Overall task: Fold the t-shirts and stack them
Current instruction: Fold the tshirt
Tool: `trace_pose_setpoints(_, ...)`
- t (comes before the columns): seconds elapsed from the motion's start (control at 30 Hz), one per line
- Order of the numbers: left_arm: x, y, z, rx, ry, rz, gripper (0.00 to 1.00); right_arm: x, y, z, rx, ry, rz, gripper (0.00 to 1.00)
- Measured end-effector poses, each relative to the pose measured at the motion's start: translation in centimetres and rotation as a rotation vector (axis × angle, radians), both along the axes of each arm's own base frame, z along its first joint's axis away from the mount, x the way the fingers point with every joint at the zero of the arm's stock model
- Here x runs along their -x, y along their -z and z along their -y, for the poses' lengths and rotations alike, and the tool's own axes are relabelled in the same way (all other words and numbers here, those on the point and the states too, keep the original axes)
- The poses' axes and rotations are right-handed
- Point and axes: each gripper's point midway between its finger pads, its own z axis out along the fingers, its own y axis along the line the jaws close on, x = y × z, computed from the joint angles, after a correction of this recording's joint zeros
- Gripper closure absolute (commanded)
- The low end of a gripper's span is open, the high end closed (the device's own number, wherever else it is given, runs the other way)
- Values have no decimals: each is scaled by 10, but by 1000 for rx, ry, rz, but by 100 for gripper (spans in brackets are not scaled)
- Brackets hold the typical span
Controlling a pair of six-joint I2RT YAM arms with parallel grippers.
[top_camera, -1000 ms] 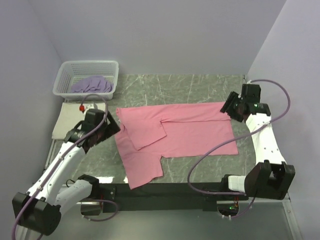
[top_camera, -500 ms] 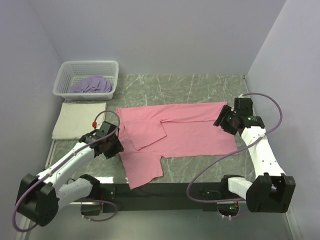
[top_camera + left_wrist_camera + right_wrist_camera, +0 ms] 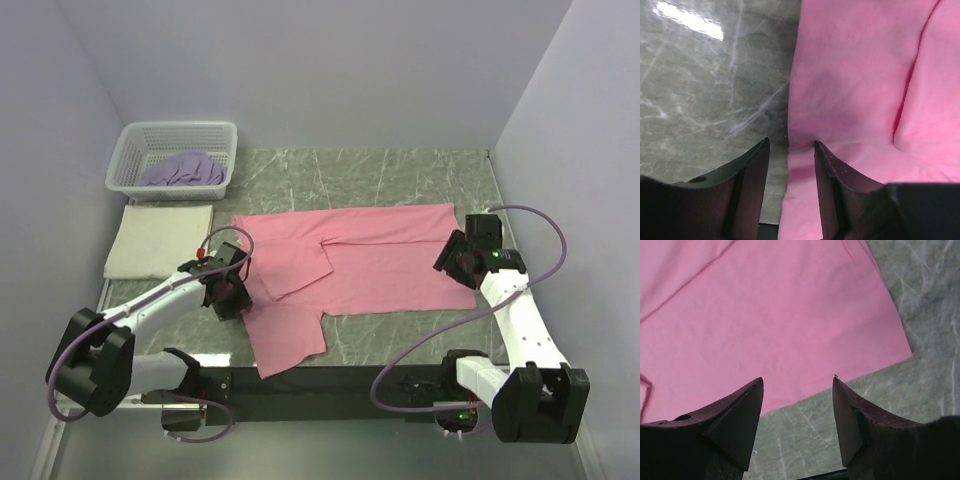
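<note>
Marble tabletop [image 3: 400, 170], pink t-shirt [image 3: 390, 270], lattice basket [image 3: 180, 126]

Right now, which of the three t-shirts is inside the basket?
The lavender t-shirt, bunched up in the white basket. The cream t-shirt lies folded flat in front of the basket, and the pink t-shirt is spread across the table.
</note>
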Motion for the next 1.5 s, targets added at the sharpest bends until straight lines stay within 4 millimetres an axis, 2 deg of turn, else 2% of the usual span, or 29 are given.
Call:
trace_pose_setpoints(0.23, 0, 9, 14, -7, 31, -45, 57, 14, 21, 9, 29, 61, -66, 36)
trace_pose_setpoints(0.33, -1, 10, 16, -21, 41, -62, 65, 19, 30, 14, 31, 94, -97, 36)
trace_pose_setpoints(0.37, -2, 11, 16, -25, 42, -67, 73, 20, 33, 16, 28, 108, -108, 37)
trace_pose_setpoints(0.47, -2, 11, 17, -28, 43, -75, 83, 27, 47, 22, 19, 153, -161, 39)
trace_pose_setpoints(0.67, -3, 10, 19, -17, 38, -69, 99, 41, 68, 31, 4, 222, -232, 43)
trace_pose_setpoints(0.93, -2, 10, 19, 0, 16, -46, 99, 45, 71, 56, -7, 356, -226, 48)
trace_pose_setpoints(1.2, -1, 9, 19, 16, -1, -29, 99, 60, 92, 73, -39, 472, -287, 54)
trace_pose_setpoints(1.5, 1, 8, 17, 22, -10, -23, 99, 56, 94, 93, -60, 552, -246, 58)
